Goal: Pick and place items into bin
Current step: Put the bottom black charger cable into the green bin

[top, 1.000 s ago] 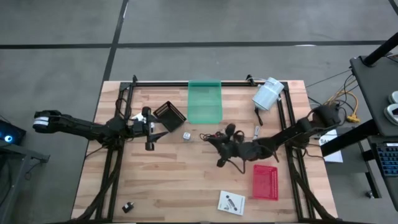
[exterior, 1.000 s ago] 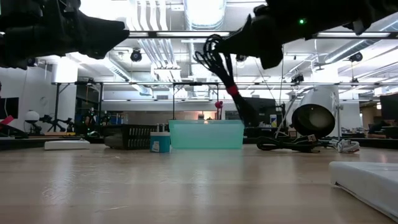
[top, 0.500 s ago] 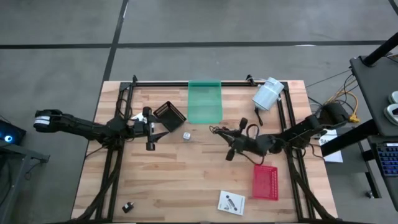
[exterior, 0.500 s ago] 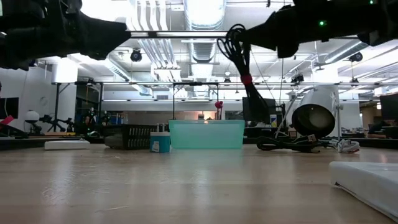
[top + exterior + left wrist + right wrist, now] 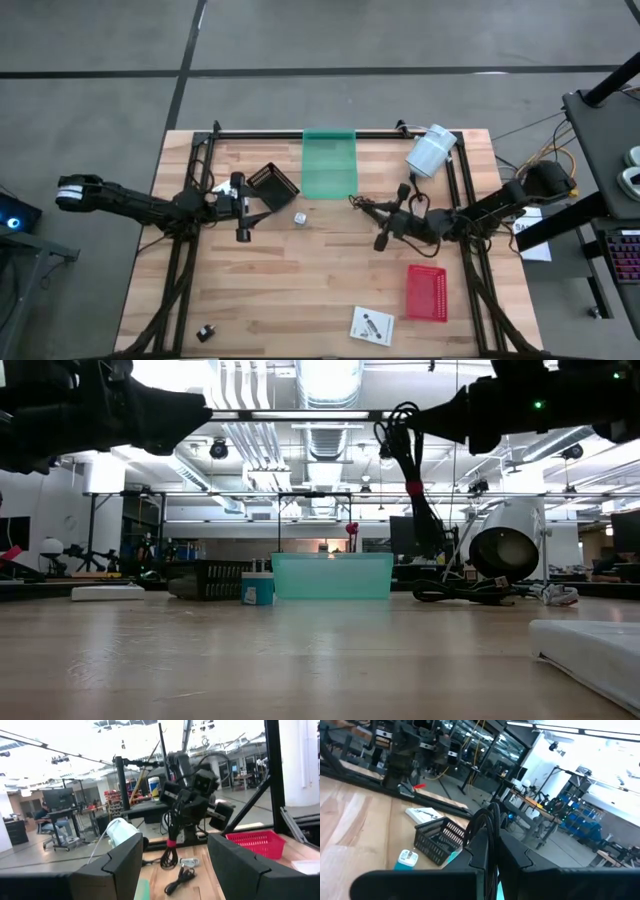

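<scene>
high: straight down over table (image 5: 250,290) | low: tabletop level | wrists: face each other | shared: green bin (image 5: 329,165)

We see a black cable (image 5: 378,216) with a red band, a translucent green bin (image 5: 329,163), a red basket (image 5: 427,292), a black basket (image 5: 273,184), a white packet (image 5: 371,326), all on the pale striped wood table (image 5: 300,280).

Grey concrete floor (image 5: 100,60), bright ceiling lights (image 5: 325,375)
</scene>
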